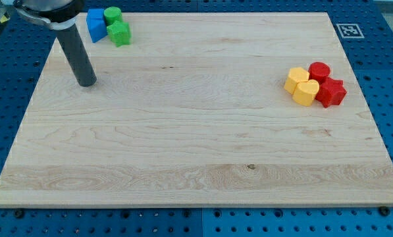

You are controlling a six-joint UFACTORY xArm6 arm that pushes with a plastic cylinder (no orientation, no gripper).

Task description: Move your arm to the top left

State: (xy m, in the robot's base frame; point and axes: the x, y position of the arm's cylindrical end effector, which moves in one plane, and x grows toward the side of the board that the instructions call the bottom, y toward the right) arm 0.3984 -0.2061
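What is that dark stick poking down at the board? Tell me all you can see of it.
It is my rod, a plain dark cylinder, smooth and matte, slanting down from a wider dark mount at the view's top left. My tip rests on the wooden board, touching no block; the blue block lies up and right of it.

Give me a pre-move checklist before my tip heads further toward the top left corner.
1. My tip in view, on the board: ok.
2. Tip already in the view's top-left region: ok.
3. Tip apart from blue block, which is up and to the tip's right: ok.
4. Green blocks beside the blue one, clear of a path straight left-up: ok.
5. Yellow blocks and red blocks far at the view's right: ok.
6. Exact corner target: cannot tell.
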